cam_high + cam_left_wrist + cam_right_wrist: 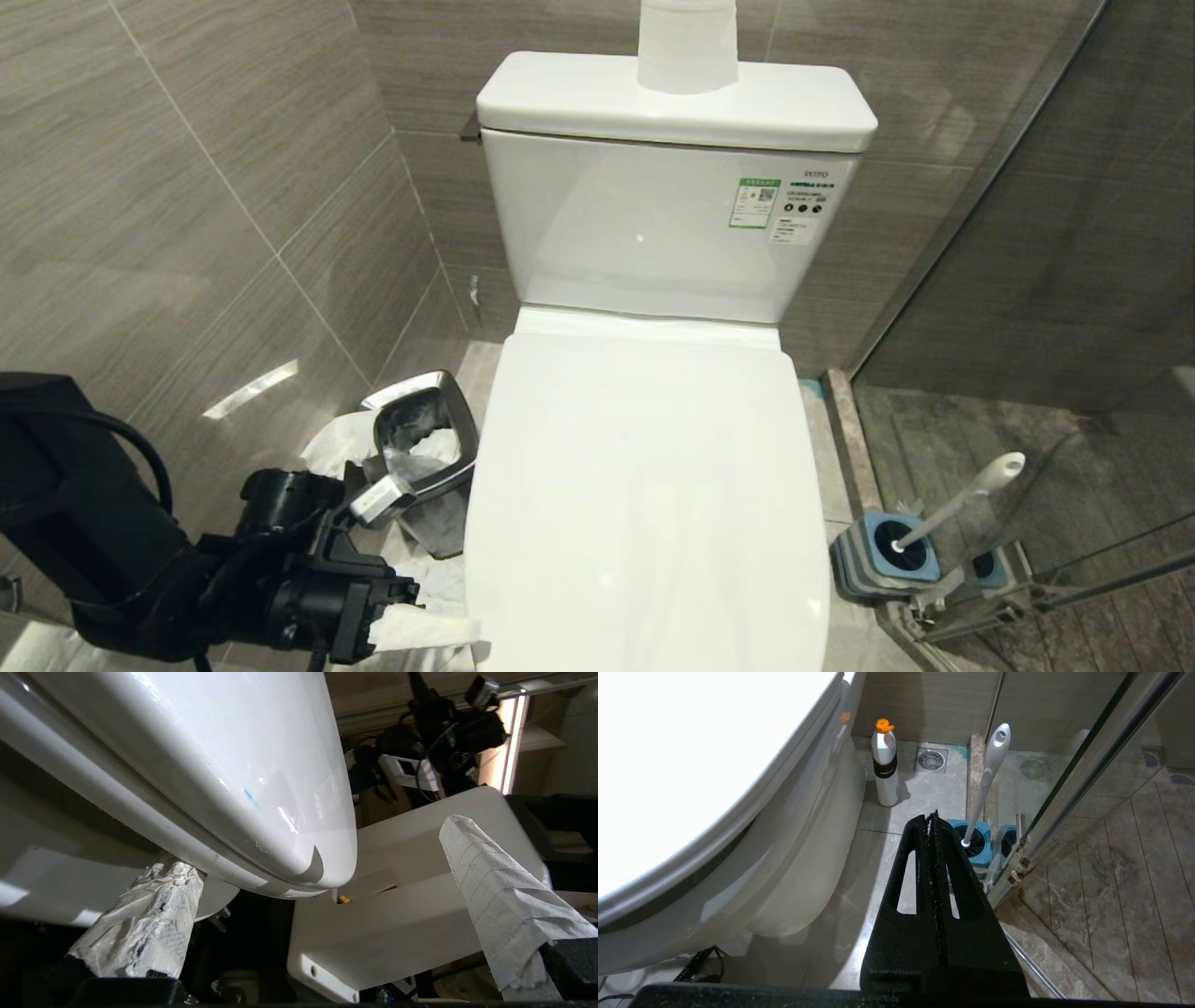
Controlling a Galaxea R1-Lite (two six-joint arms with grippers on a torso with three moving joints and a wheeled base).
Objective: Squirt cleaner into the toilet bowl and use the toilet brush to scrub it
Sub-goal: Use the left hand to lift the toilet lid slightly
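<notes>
- The toilet bowl (644, 485) fills the centre of the head view with its lid down; the long axis of the oval runs from the bottom edge of the frame up to the tank (672, 224) at the top centre.
- The toilet brush (962, 499) stands at the lower right of the head view, head down in a square blue-grey holder (878, 560). Its white handle leans, running from the holder up and to the right, rounded tip uppermost.
- The left gripper (425, 630) sits at the lower left of the head view, just beside the front rim of the lid. Its jaws stand wide, both fingers (504, 896) wrapped in white paper, with the lid's front edge between them in the left wrist view.
- A faint blue smear (251, 798) of cleaner shows on the lid in the left wrist view.
- The right gripper (933, 816) has its jaws pressed together on nothing, pointing towards the holder in the right wrist view.
- A steel bin (425, 457) stands left of the bowl.
- A white bottle (885, 767) with an orange cap stands upright on the floor in the upper centre of the right wrist view.
</notes>
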